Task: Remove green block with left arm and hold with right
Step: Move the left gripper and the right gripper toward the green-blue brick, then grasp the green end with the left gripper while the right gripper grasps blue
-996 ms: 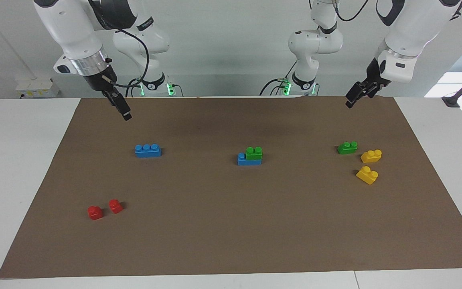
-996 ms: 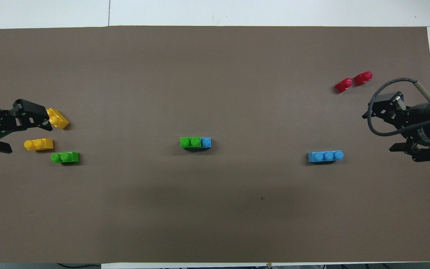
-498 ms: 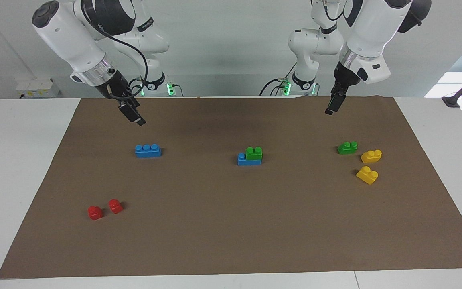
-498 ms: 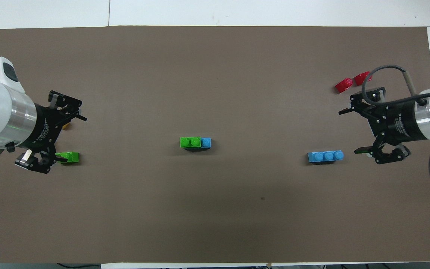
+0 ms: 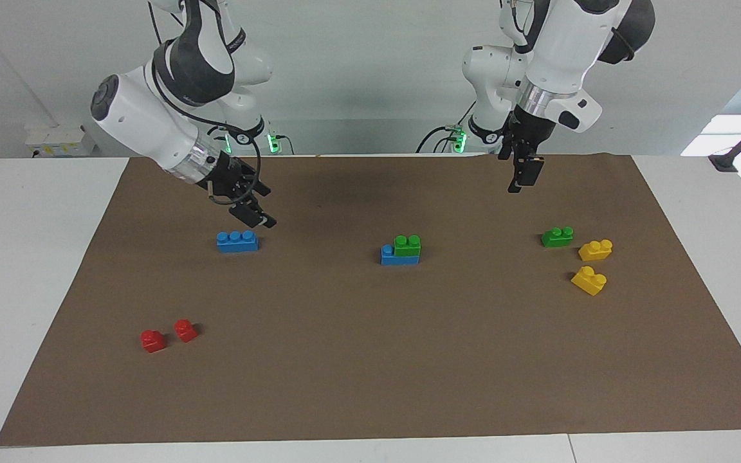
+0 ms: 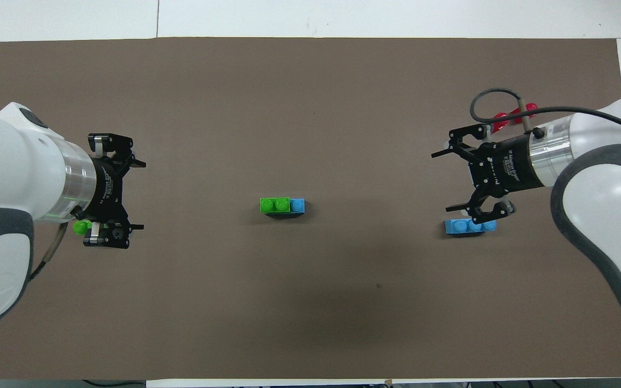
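Observation:
A green block [image 5: 407, 244] [image 6: 274, 205] sits on a blue brick [image 5: 390, 258] [image 6: 298, 205] in the middle of the mat. A second green block [image 5: 557, 236] [image 6: 79, 227] lies toward the left arm's end, mostly covered from above by my left gripper. My left gripper [image 5: 517, 183] [image 6: 139, 195] hangs open in the air over the mat near that second block, holding nothing. My right gripper [image 5: 262, 218] [image 6: 441, 182] is open and empty, high over the mat just beside a loose blue brick [image 5: 237, 241] [image 6: 459, 228].
Two yellow bricks [image 5: 595, 249] [image 5: 589, 280] lie next to the second green block, hidden under the left arm from above. Two red bricks [image 5: 152, 341] [image 5: 185, 330] lie toward the right arm's end. A brown mat [image 5: 370, 360] covers the white table.
Both arms have swung in from the table's ends toward the middle, and their grippers have come lower. Both stayed open. No brick has moved.

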